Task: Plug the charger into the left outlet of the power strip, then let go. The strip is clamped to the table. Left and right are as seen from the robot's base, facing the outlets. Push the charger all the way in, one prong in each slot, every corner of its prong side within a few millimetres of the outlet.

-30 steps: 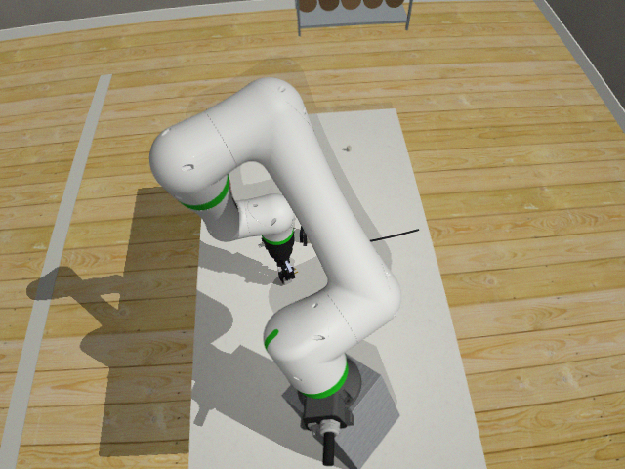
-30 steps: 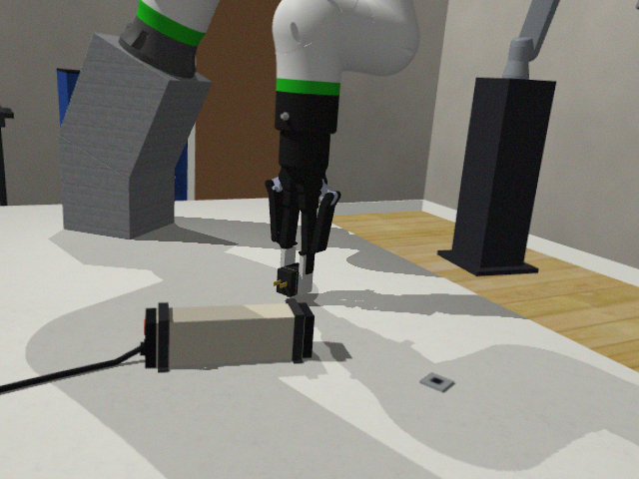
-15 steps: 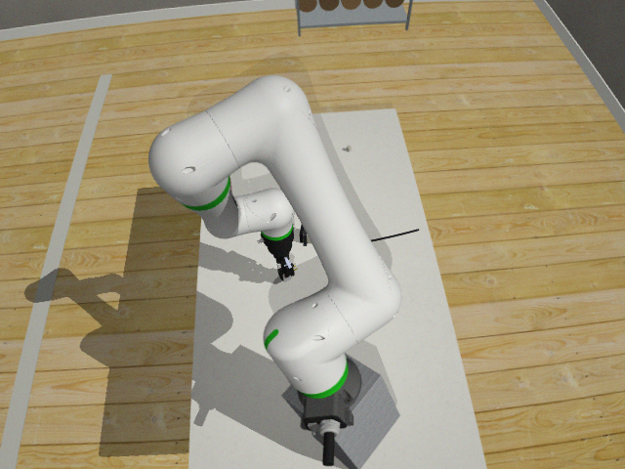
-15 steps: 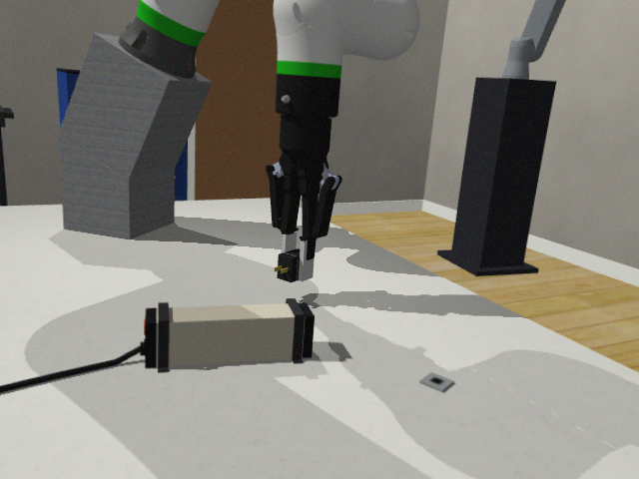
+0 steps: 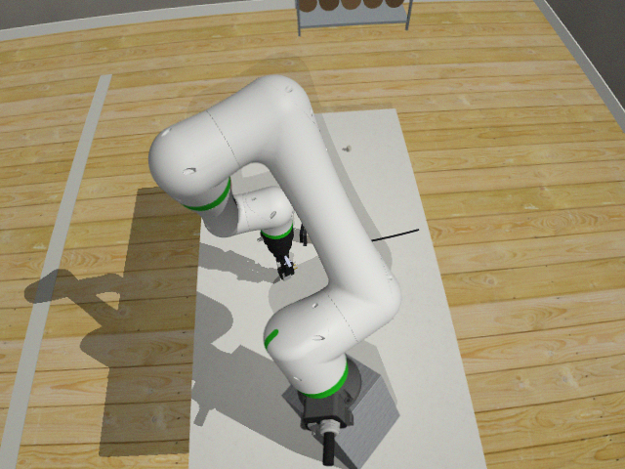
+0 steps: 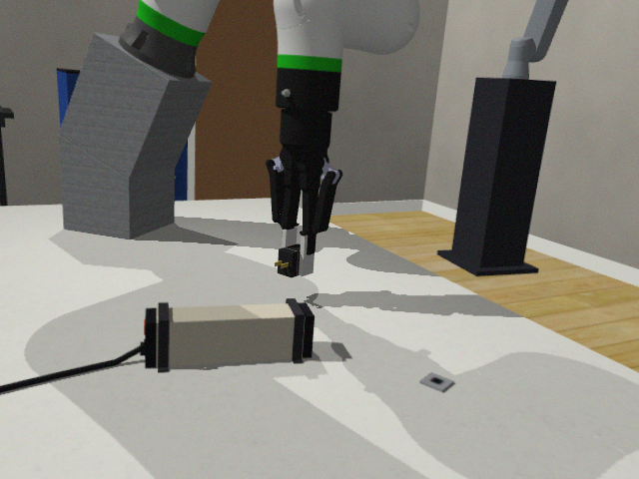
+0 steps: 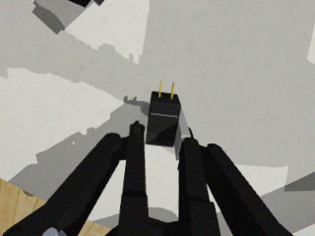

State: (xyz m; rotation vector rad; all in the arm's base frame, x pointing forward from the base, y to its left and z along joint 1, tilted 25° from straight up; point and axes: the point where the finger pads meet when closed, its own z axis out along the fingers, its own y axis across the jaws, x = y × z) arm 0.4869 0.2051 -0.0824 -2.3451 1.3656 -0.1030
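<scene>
My gripper is shut on the small black charger, which has two brass prongs pointing sideways. In the wrist view the charger sits between my fingertips with its prongs pointing away from me. I hold it in the air above the table, behind the far end of the power strip. In the top view my gripper is in plain sight, left of the long arm link.
The grey robot pedestal stands behind the strip. A tall black column stands on the wooden floor to the right. A small grey square plate lies on the white table top in front of the strip's right end.
</scene>
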